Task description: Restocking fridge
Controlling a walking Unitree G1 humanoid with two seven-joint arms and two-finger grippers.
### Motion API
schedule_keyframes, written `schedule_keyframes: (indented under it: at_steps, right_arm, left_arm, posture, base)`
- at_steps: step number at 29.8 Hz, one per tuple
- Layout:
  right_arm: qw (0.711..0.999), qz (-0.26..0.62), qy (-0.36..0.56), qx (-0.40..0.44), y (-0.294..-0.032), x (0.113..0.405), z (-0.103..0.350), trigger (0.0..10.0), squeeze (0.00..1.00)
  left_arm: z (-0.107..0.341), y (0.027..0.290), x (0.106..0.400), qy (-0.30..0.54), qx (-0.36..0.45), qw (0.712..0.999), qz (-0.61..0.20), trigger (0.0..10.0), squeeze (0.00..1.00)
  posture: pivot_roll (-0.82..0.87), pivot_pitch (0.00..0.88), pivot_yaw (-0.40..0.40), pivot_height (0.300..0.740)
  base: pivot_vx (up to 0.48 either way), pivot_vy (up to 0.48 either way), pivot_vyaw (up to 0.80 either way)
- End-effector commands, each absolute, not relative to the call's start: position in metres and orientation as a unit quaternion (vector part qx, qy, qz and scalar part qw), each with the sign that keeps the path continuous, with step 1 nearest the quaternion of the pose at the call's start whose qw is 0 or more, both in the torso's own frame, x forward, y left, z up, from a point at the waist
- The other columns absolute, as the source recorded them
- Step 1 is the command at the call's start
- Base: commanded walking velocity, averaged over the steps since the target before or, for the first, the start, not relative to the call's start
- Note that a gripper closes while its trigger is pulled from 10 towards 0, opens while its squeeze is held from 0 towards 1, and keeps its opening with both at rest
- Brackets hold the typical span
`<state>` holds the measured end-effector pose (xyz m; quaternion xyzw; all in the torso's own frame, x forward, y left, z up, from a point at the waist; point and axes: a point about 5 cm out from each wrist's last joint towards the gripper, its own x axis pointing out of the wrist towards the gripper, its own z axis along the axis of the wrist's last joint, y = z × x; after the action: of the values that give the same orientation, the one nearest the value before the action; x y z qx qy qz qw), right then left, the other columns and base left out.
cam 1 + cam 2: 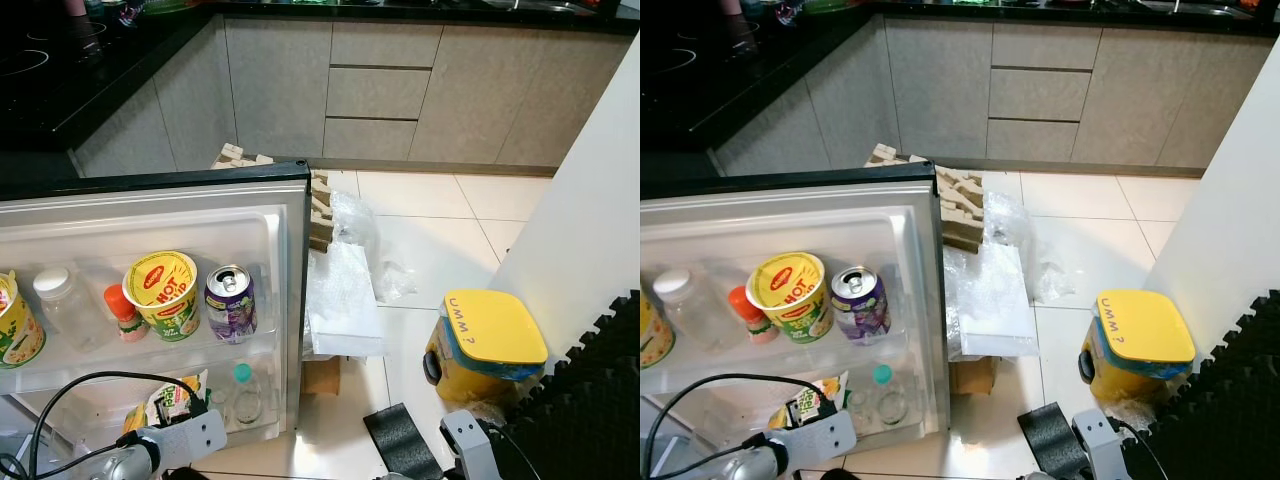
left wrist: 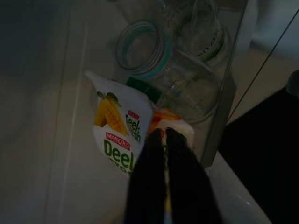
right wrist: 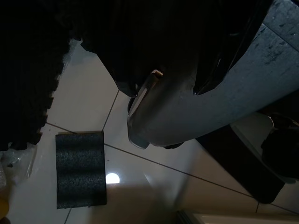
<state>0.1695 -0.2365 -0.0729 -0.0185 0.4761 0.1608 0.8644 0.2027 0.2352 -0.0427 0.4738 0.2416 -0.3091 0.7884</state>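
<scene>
Left gripper at the juice carton in the lower door shelf

Your left gripper's fingers sit nearly together, tips right at the carton's top corner; whether they pinch its folded edge you cannot tell from here. The carton stands in the fridge door's lower shelf, just beside an empty glass jar standing upright. Expect a light-to-middling paperboard box: stiff at the creases, soft on the faces, likely slick if chilled. Squeeze too hard and it will dent, so take it across the narrow faces near the top, or by the gable fold. Mind the jar, which is fragile and could tip. Upper shelf holds a noodle cup and a can. Right arm hangs idle.
</scene>
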Motion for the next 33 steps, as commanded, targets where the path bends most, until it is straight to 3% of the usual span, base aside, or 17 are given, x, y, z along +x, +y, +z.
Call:
schedule_keyframes:
  at_steps: [1, 9, 15, 16, 17, 33]
  right_arm:
    - [0.867, 0.158, 0.472, -0.015, -0.236, 0.17, -0.073, 10.0, 0.0]
    - [0.868, 0.159, 0.471, -0.014, -0.235, 0.171, -0.073, 10.0, 0.0]
    - [0.868, 0.16, 0.47, -0.015, -0.235, 0.171, -0.072, 10.0, 0.0]
    - [0.868, 0.16, 0.47, -0.015, -0.235, 0.172, -0.072, 10.0, 0.0]
    - [0.868, 0.16, 0.47, -0.015, -0.235, 0.171, -0.072, 10.0, 0.0]
    - [0.868, 0.162, 0.47, -0.014, -0.235, 0.171, -0.072, 10.0, 0.0]
  left_arm:
    - [-0.044, 0.233, 0.204, 0.241, 0.476, 0.789, -0.305, 0.0, 0.0]
    - [-0.039, 0.25, 0.207, 0.253, 0.469, 0.818, -0.216, 0.0, 0.0]
    - [-0.04, 0.254, 0.205, 0.259, 0.463, 0.825, -0.196, 0.0, 0.0]
    - [-0.041, 0.252, 0.204, 0.258, 0.455, 0.829, -0.2, 6.8, 1.0]
    - [-0.042, 0.25, 0.203, 0.256, 0.452, 0.83, -0.204, 10.0, 1.0]
    - [-0.043, 0.243, 0.203, 0.252, 0.436, 0.838, -0.212, 10.0, 1.0]
  posture:
    - [-0.07, 0.018, -0.021, 0.65]
    - [-0.07, 0.018, -0.025, 0.65]
    - [-0.07, 0.018, -0.025, 0.65]
    - [-0.07, 0.02, -0.025, 0.65]
    - [-0.07, 0.02, -0.025, 0.65]
    - [-0.07, 0.03, -0.019, 0.65]
  base:
    - [0.0, 0.0, 0.0]
    - [0.0, 0.0, 0.0]
    - [0.0, 0.0, 0.0]
    - [0.0, 0.0, 0.0]
    - [0.0, 0.0, 0.0]
    - [0.0, 0.0, 0.0]
